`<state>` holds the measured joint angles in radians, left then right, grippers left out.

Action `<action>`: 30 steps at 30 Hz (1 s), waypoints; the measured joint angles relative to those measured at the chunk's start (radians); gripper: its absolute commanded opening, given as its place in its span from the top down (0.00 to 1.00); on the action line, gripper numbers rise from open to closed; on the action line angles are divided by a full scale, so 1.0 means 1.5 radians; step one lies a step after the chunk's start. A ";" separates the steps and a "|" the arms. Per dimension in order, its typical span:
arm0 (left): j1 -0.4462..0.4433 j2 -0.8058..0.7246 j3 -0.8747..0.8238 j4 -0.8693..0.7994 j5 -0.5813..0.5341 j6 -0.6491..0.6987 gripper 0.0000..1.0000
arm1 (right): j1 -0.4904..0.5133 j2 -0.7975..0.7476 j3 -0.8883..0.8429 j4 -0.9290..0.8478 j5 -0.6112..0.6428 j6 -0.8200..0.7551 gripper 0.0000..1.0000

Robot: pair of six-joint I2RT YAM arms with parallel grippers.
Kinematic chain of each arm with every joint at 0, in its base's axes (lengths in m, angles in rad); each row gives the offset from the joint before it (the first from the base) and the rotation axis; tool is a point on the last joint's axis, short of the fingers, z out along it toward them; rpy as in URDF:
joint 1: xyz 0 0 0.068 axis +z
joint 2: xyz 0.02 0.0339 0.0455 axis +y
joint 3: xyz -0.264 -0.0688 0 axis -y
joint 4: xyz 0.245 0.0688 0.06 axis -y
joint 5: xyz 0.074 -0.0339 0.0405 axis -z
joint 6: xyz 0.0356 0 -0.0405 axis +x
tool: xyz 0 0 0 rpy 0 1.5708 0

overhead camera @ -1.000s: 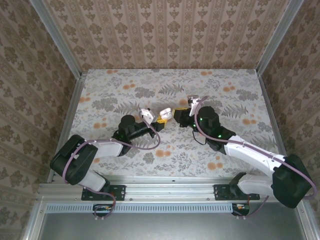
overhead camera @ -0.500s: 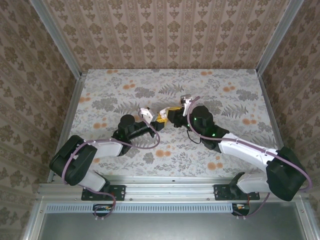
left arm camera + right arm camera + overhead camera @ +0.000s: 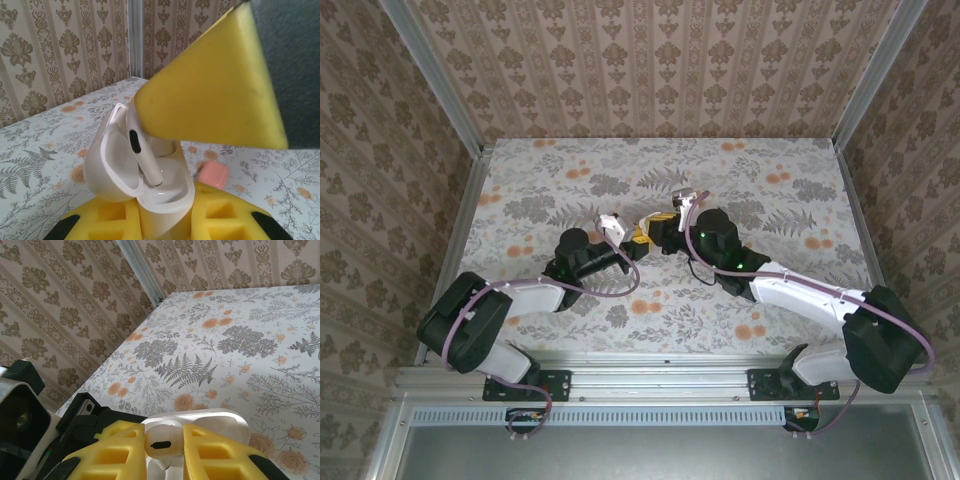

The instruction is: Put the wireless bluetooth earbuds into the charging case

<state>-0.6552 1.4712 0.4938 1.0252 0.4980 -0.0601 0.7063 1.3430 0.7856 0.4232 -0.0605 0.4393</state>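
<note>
Left arm (image 3: 535,292) and right arm (image 3: 795,292) meet tip-to-tip, jaws clamped.

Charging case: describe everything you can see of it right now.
The case is a glossy white plastic shell, upright, with its hinged lid swung open. The left hand clamps its lower body between yellow foam pads. A white earbud, pinched by the right hand, angles down with its stem tip inside the open body.
</note>
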 measured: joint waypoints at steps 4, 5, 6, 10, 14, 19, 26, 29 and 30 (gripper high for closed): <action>0.000 -0.004 0.000 0.000 0.000 0.000 0.96 | 0.003 0.001 0.001 0.000 -0.004 -0.005 0.79; 0.000 -0.004 0.000 0.000 -0.001 0.000 0.96 | 0.005 0.001 0.001 0.000 -0.006 -0.008 0.80; 0.000 -0.005 0.000 0.000 0.000 0.000 0.96 | 0.006 0.001 0.001 -0.001 -0.008 -0.010 0.79; 0.000 -0.006 0.002 0.000 -0.001 -0.001 0.96 | 0.008 0.004 0.003 -0.003 -0.015 -0.015 0.79; 0.000 -0.007 0.002 -0.001 -0.003 -0.001 0.96 | 0.008 0.005 0.003 -0.003 -0.014 -0.017 0.79; 0.000 -0.009 0.002 -0.007 -0.003 -0.001 0.96 | 0.008 0.005 0.003 -0.005 -0.014 -0.017 0.77; 0.000 -0.017 0.002 -0.025 -0.003 -0.001 0.96 | 0.010 0.004 0.003 -0.011 -0.007 -0.017 0.69; 0.000 -0.017 0.002 -0.030 -0.003 -0.001 0.96 | 0.010 0.004 0.003 -0.016 -0.001 -0.017 0.67; 0.000 -0.017 0.002 -0.031 -0.004 -0.001 0.96 | 0.011 0.003 0.003 -0.020 0.001 -0.017 0.66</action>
<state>-0.6552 1.4460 0.4973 0.9787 0.4927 -0.0608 0.7231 1.3472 0.7902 0.3931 -0.0586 0.4137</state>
